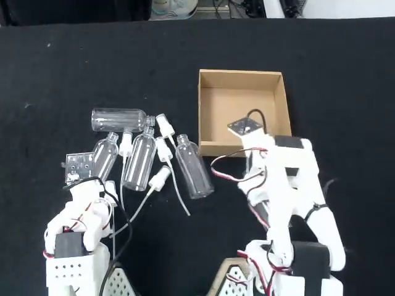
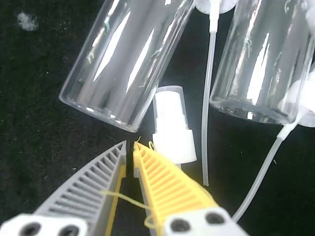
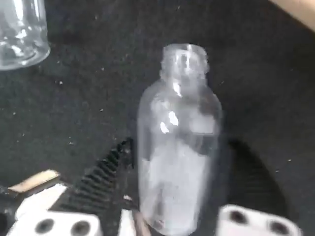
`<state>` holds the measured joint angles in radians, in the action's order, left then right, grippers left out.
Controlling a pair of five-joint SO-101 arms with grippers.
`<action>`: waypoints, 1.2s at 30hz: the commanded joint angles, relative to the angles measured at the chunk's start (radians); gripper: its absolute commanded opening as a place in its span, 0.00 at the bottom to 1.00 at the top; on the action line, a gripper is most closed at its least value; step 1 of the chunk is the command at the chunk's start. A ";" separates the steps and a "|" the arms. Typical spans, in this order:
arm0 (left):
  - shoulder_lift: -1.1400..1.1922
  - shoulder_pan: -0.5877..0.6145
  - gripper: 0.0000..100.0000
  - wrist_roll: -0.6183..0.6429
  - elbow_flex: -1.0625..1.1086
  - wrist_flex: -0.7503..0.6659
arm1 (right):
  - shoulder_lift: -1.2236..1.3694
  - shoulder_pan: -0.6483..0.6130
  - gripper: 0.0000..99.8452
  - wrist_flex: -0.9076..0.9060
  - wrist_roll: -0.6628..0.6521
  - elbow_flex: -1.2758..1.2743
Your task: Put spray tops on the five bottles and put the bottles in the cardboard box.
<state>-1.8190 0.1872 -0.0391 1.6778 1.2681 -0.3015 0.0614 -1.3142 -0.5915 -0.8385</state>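
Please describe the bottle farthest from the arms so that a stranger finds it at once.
Find the cardboard box; beside it, on the left arm's side, lies a cluster of clear bottles and white spray tops. The bottle is at the cluster's far edge. It alone lies crosswise, neck toward the box, while its neighbours point away from the arms.

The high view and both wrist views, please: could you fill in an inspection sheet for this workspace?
Surface: black cloth table, flat.
Job's things: open brown cardboard box, no bottle inside; four clear plastic bottles lying uncapped to its left; white spray tops loose among them.
Clutter: nothing seen.
Grippers: left gripper shut, beside one spray top; right gripper open around a fifth uncapped bottle.
Cables: red and black wires on the arms.
Surroundings: cords beyond the table's far edge.
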 commanded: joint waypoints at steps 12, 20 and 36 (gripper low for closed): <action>-0.008 0.004 0.03 0.006 0.021 0.008 | -0.007 -0.038 0.25 0.040 -0.051 0.071; -0.008 0.004 0.03 0.006 0.021 0.008 | -0.007 0.015 0.25 0.083 -0.221 -0.028; -0.008 0.004 0.03 0.008 0.021 0.008 | -0.018 0.020 0.01 -0.098 -0.049 0.225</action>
<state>-1.8190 0.1872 -0.0391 1.6778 1.2681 -0.3000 0.0660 -1.3172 -0.6897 -0.7772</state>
